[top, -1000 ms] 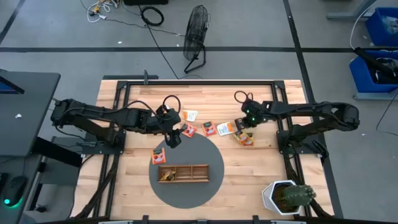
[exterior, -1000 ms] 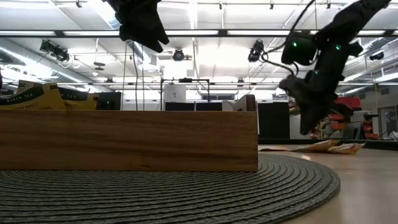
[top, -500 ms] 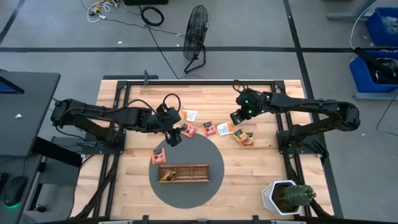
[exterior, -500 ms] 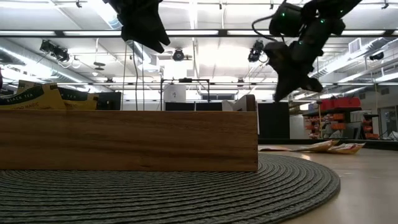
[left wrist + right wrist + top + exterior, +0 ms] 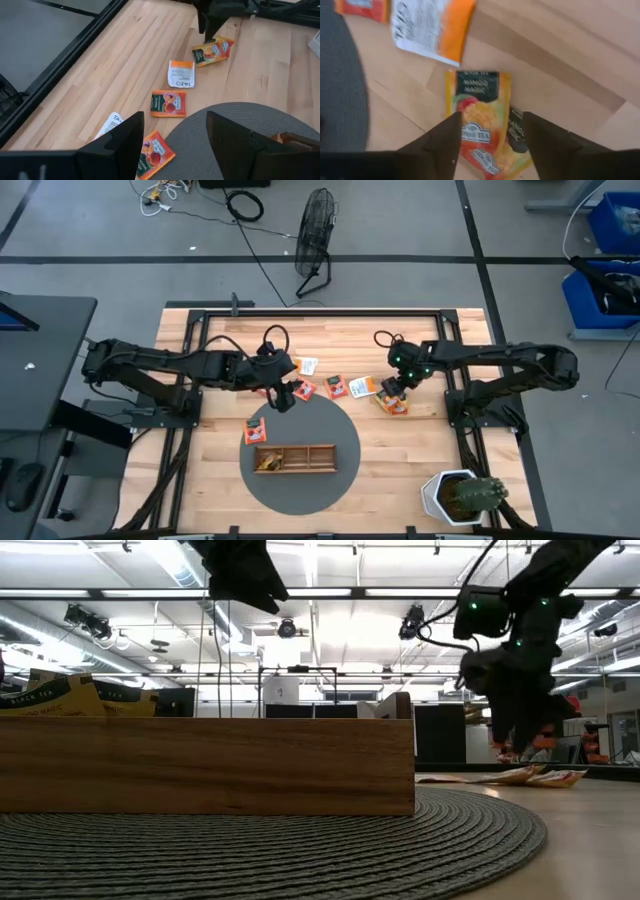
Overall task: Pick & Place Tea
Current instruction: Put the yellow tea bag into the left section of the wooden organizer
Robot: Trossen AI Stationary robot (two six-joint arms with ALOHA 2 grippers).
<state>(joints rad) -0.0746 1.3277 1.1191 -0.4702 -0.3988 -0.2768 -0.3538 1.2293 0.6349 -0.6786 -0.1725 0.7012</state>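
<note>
Several tea sachets lie flat on the wooden table: a white one (image 5: 307, 366), orange ones (image 5: 303, 389) (image 5: 335, 386), a white-and-orange one (image 5: 362, 386) and a yellow-orange pair (image 5: 393, 403). One more (image 5: 255, 430) lies on the round grey mat (image 5: 330, 420). My right gripper (image 5: 492, 145) hangs open just above the yellow-orange "Mango Magic" sachet (image 5: 477, 115), a finger on either side, pointing steeply down. My left gripper (image 5: 175, 145) is open, up in the air over the mat's far edge, near an orange sachet (image 5: 155, 152).
A long wooden tray (image 5: 295, 458) with yellow sachets standing in its left compartment (image 5: 60, 695) sits on the mat. A potted cactus (image 5: 463, 498) stands at the near right corner. Black frame rails (image 5: 320, 312) border the table's far side.
My right gripper rose and swung toward the far edge, then came back down over the yellow-orange sachets at the right. Its fingers, shut before, now stand apart. The sachets lie where they were.
</note>
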